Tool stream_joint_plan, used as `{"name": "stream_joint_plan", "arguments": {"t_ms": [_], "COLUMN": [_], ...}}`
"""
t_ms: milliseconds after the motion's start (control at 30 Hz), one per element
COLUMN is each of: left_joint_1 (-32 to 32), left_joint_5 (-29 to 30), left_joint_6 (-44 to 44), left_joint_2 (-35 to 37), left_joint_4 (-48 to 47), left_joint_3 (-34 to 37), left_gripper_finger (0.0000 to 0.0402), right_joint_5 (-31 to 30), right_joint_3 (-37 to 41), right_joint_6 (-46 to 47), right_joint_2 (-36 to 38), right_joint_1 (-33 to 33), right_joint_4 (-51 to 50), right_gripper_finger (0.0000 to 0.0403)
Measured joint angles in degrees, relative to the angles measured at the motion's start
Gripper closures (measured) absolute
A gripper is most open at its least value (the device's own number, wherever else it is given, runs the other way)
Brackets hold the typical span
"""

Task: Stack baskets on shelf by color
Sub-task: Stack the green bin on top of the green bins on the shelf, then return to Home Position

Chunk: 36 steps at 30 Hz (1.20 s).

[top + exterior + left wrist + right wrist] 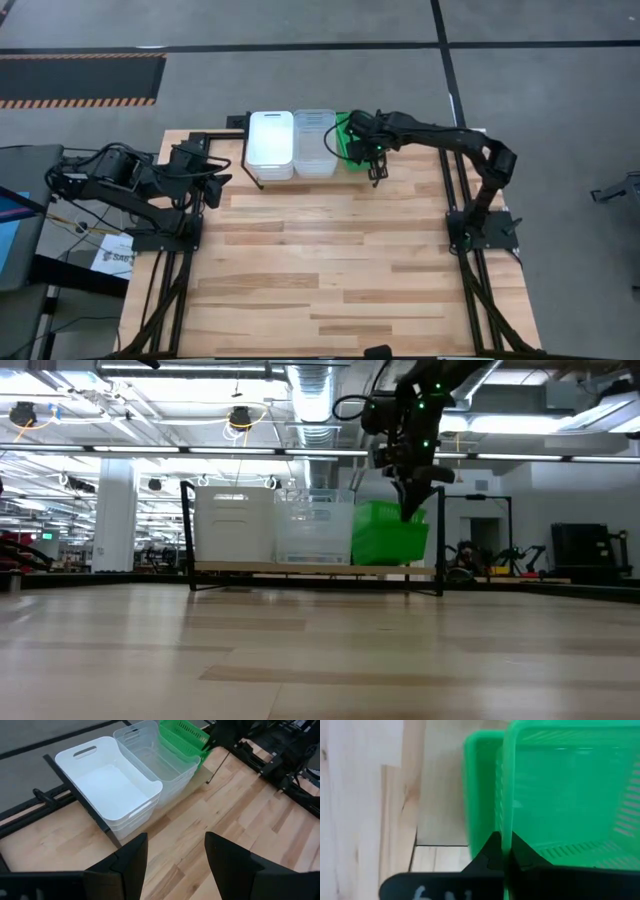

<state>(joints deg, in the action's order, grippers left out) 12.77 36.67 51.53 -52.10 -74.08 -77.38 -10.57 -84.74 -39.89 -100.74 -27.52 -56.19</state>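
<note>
On the shelf at the table's far edge stand nested white baskets at the left, clear baskets in the middle and green baskets at the right. My right gripper hangs over the near end of the green stack and is shut on the upper green basket, which sits tilted over a lower green one. My left gripper waits open near the table's left edge, short of the shelf. My right gripper pinches the rim of the upper green basket's wall, with one finger inside the basket and one outside. The fingers come from above, pointing down. The basket is tilted, its lower part in the green basket beneath.
The shelf's black legs stand on the wooden tabletop, which stretches bare toward the near edge. Each arm's base is bolted at its side of the table. White baskets and clear baskets stand side by side.
</note>
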Motion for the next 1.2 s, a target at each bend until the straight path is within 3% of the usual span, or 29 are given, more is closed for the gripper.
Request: {"name": "stream_joint_plan", "arguments": {"t_ms": [400,867,1033,1200], "left_joint_1": [-0.02,0.00,-0.02,-0.01], "left_joint_5": [0.09,0.15,0.33,0.68], "left_joint_6": [-0.02,0.07,0.09,0.11], "left_joint_2": [0.00,0.00,0.00,0.00], "left_joint_4": [0.02,0.04,0.04,0.04], "left_joint_3": [0.00,0.00,0.00,0.00], "left_gripper_finger": [0.0216,0.0216,0.0216,0.0216], "right_joint_5": [0.67,1.51,1.51,1.49], "right_joint_3": [-0.05,-0.05,-0.05,-2.26], "right_joint_6": [0.99,0.86,0.89,1.76], "right_joint_2": [0.08,0.10,0.28,0.34], "right_joint_1": [0.78,0.64,0.64,0.64], "right_joint_4": [-2.49,-2.00,-2.06,-4.25], "right_gripper_finger": [0.0397,0.0335,0.0298,0.0233]}}
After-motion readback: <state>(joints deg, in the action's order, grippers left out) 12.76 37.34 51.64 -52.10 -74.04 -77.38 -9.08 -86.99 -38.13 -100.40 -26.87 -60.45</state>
